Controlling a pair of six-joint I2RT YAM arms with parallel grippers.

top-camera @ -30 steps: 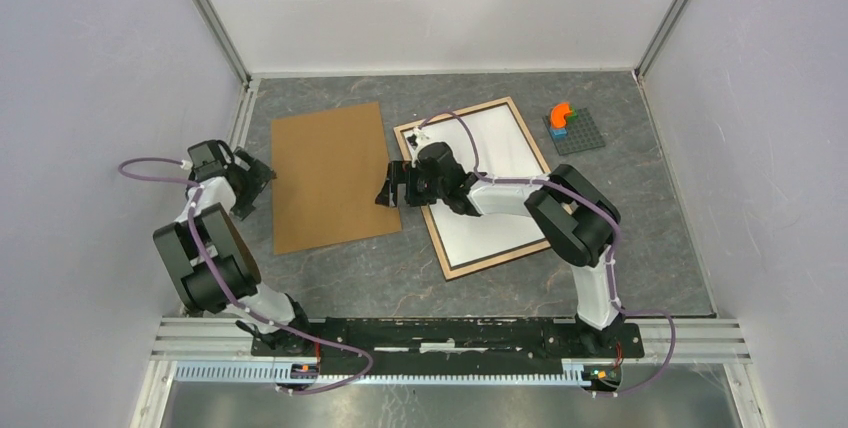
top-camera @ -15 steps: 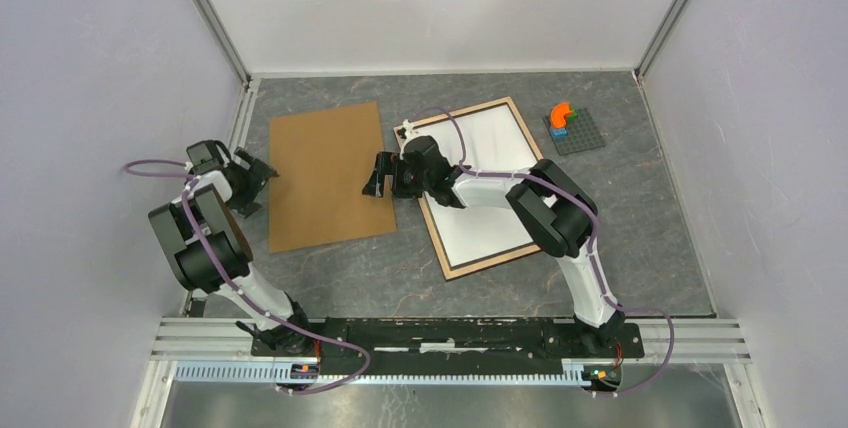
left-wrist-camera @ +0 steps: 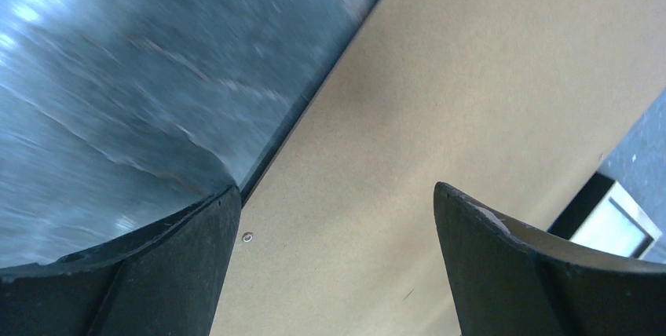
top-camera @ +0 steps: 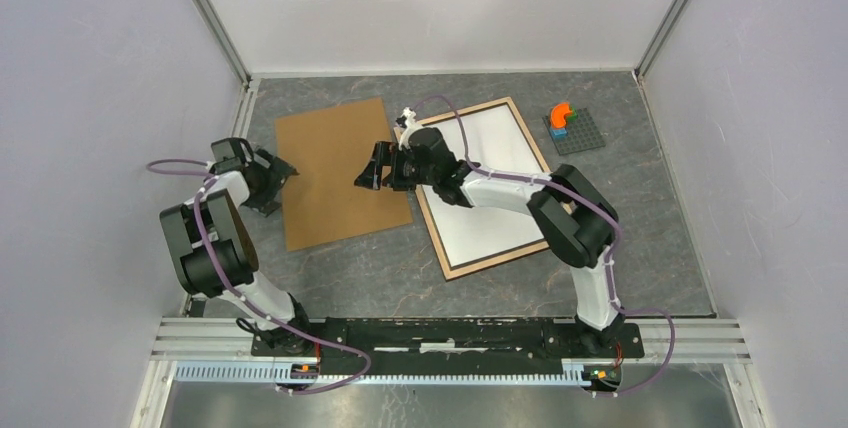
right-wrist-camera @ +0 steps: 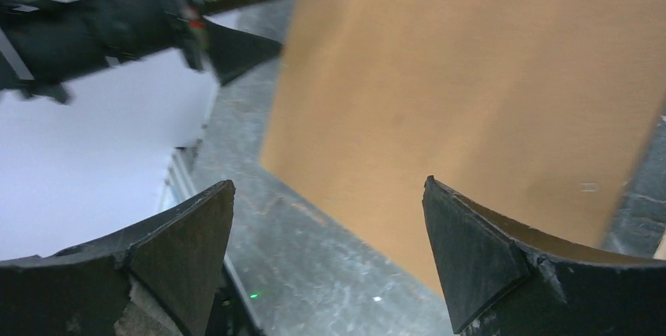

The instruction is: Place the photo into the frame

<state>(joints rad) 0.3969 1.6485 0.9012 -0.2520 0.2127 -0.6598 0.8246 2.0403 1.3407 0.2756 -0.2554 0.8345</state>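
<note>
The frame (top-camera: 533,139), with a thin wood-brown rim, lies flat right of centre, and a plain white surface (top-camera: 485,188) fills it. The photo's landscape face shows in no view. The brown fibreboard panel (top-camera: 335,173) lies flat to its left, its near right corner close to the frame's rim. My left gripper (top-camera: 283,180) is open at the panel's left edge; in the left wrist view (left-wrist-camera: 334,188) its fingers straddle that edge over the panel (left-wrist-camera: 440,100). My right gripper (top-camera: 372,168) is open and empty above the panel's right part (right-wrist-camera: 471,77).
A small grey studded plate (top-camera: 576,132) with an orange piece (top-camera: 562,112) sits at the back right. White walls and metal posts enclose the table. The frame's corner (left-wrist-camera: 616,218) shows in the left wrist view. The left arm (right-wrist-camera: 118,26) shows in the right wrist view.
</note>
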